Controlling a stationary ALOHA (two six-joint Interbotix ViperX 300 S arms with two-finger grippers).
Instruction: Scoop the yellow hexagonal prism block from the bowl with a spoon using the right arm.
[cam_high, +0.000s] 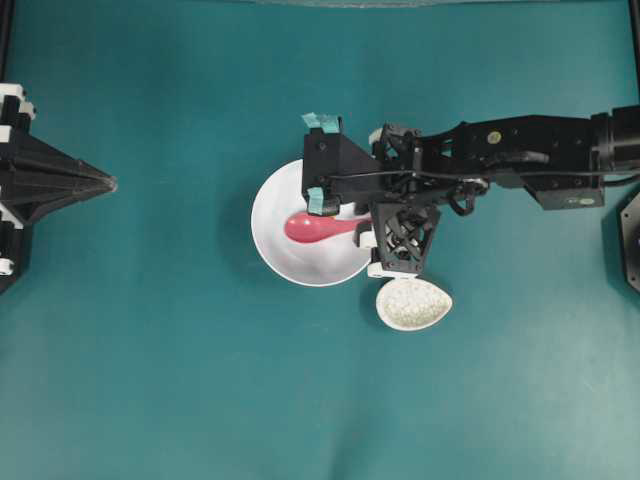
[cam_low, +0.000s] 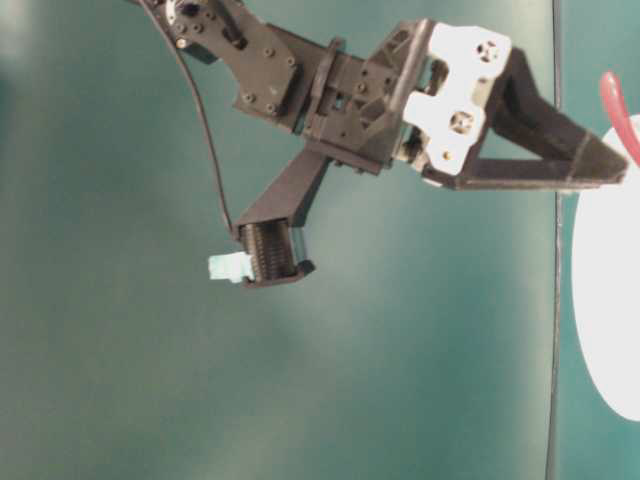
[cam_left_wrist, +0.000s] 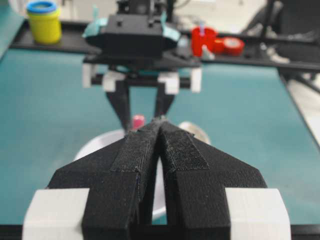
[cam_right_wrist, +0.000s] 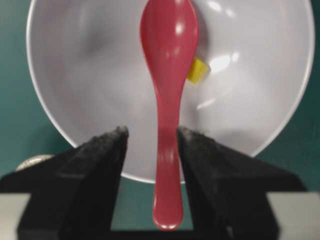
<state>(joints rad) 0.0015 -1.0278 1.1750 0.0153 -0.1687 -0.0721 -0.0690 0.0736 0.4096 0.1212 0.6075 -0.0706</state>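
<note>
The white bowl (cam_high: 290, 265) sits mid-table. A pink-red spoon (cam_high: 310, 227) lies in it, scoop down in the bowl (cam_right_wrist: 90, 75) and handle out over the right rim. Half hidden beside the scoop of the spoon (cam_right_wrist: 168, 60) is the tiny yellow block (cam_right_wrist: 198, 70), resting on the bowl's floor. My right gripper (cam_high: 319, 161) hangs open over the bowl's right side; in the wrist view its jaws (cam_right_wrist: 152, 132) straddle the handle, with a gap on the left side. My left gripper (cam_high: 110, 183) is shut and empty at the far left, its tips (cam_left_wrist: 160, 121) meeting.
A small speckled egg-shaped spoon rest (cam_high: 412, 303) lies just right of the bowl's front, below the right wrist. Beyond the table's far edge stand a yellow tub (cam_left_wrist: 44, 22) and red items (cam_left_wrist: 215, 42).
</note>
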